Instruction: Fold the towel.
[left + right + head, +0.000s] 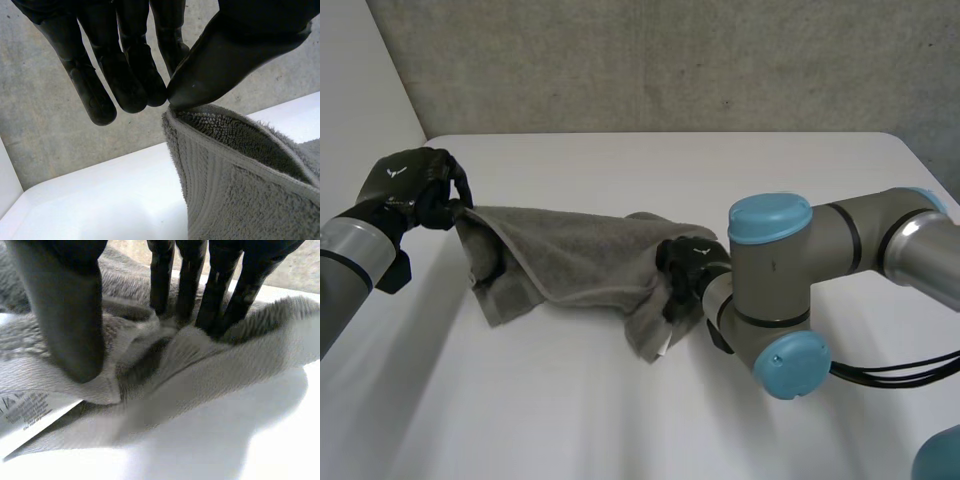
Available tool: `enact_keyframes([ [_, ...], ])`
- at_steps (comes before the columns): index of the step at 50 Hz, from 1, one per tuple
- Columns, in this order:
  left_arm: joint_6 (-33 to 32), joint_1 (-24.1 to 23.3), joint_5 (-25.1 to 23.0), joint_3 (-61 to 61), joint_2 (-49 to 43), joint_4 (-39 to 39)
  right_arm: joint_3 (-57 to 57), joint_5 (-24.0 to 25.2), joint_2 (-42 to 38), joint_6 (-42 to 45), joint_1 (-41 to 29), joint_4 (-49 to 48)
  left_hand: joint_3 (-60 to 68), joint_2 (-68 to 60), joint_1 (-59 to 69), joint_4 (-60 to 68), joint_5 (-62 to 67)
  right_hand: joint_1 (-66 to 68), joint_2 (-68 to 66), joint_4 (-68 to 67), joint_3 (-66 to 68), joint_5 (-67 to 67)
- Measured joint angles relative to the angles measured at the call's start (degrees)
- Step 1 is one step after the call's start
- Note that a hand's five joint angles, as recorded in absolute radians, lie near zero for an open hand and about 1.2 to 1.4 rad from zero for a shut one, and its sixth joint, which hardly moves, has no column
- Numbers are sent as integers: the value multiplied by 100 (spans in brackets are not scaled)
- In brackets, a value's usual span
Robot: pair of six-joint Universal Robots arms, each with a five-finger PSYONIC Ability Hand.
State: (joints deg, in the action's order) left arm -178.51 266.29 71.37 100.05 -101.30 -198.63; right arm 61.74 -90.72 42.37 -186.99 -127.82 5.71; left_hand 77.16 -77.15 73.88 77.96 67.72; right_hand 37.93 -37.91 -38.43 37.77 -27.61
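My left hand (415,190) pinches a corner of the grey terry towel (570,255) between thumb and fingertips, raised above the white worktop (670,170). My right hand (688,265), at the towel's 3 o'clock end, has its thumb and fingers clamped on a bunched edge, low and near the white care label (27,407). The towel sags between them, its 6 o'clock edge trailing on the worktop. I judge this to be the spreading step. Next I should draw my hands apart to flatten the cloth, then carry one edge over. The looped pile looks thick and soft, with a ribbed woven border, and it drapes heavily in folds.
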Motion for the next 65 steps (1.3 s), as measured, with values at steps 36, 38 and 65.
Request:
enact_keyframes([
  [36, 430, -773, 144, -1426, 555, 875, -2495, 1060, 1870, 2617, 1227, 1408, 0, 0, 0, 0, 0, 3820, -3833, -3837, 3827, -3914],
  [38, 410, -761, 135, -1110, 610, 823, -1671, 1167, 2118, 2928, 1208, 1244, 0, 0, 0, 0, 0, 3822, -3833, -3837, 3827, -3914],
  [65, -625, -676, 91, 693, -213, -124, 2508, -17, 2403, 4182, 1130, -369, 0, 0, 0, 0, 0, -2468, 2386, 2356, -2372, 2424],
])
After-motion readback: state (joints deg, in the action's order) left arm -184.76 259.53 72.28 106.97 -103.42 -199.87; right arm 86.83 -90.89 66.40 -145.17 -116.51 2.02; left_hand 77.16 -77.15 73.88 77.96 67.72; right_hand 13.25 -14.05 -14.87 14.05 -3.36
